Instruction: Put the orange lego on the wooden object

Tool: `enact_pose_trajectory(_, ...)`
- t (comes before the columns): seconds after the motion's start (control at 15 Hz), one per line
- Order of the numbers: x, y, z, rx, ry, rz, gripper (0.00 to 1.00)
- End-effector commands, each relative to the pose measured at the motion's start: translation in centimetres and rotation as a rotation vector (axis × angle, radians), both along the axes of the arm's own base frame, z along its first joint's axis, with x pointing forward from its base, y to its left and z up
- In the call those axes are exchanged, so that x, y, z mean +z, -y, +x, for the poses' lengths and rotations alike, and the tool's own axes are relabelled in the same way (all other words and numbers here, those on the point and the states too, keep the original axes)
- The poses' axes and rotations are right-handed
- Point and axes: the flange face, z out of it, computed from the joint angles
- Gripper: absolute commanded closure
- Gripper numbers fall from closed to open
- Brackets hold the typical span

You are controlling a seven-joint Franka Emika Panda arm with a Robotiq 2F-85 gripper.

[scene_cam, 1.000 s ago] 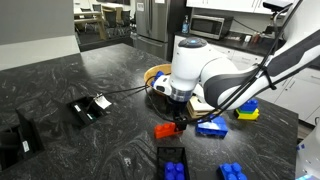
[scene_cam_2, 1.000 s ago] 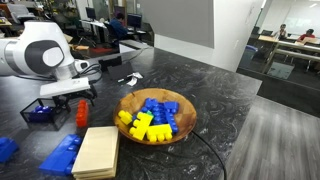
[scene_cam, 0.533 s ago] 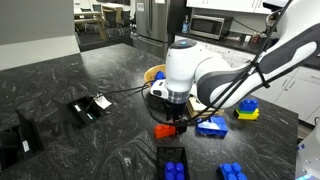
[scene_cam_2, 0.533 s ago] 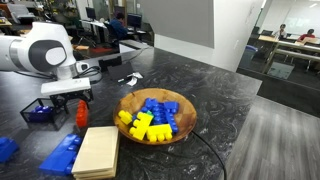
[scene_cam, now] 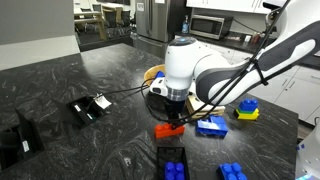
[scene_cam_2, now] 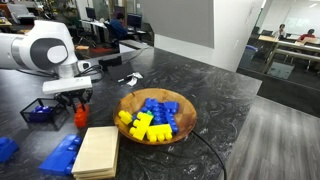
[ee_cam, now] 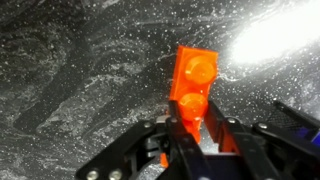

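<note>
In the wrist view the orange lego [ee_cam: 192, 85] stands between my fingers [ee_cam: 213, 128], its studs facing the camera, over the dark stone counter. My gripper [ee_cam: 195, 135] is shut on its near end. In both exterior views the gripper [scene_cam: 177, 120] [scene_cam_2: 78, 101] points straight down at the counter with the orange lego [scene_cam: 165, 130] [scene_cam_2: 80, 117] under it. The wooden object [scene_cam_2: 97, 152], a pale flat square block, lies on the counter just beside the lego, toward the front edge in that exterior view.
A round wooden bowl [scene_cam_2: 190, 112] holds yellow and blue bricks. Blue bricks [scene_cam: 211, 126] [scene_cam_2: 62, 155], an open black box [scene_cam: 172, 160] and a yellow-and-blue stack [scene_cam: 246, 108] lie around the gripper. Black items [scene_cam: 90, 107] sit further off with a cable.
The jaws have closed from open onto the orange lego. The arm has lowered slightly and otherwise barely shifted.
</note>
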Motion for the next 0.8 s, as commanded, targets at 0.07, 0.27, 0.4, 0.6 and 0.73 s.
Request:
enact_pose_trajectory(0.07, 0.3, 0.2, 0.3, 0.000, -0.010, -0.006, 0.93)
enact_pose_trajectory(0.27, 0.8, 0.8, 0.1, -0.027, -0.008, -0.004, 0.93)
enact_pose_trajectory(0.4, 1.6, 1.2, -0.5, -0.056, -0.002, -0.007, 0.93)
enact_pose_trajectory(0.6, 3.6, 1.7, -1.6, -0.095, 0.036, -0.008, 0.93)
enact_pose_trajectory(0.73, 5.2, 2.1, -2.5, -0.124, 0.071, -0.003, 0.93)
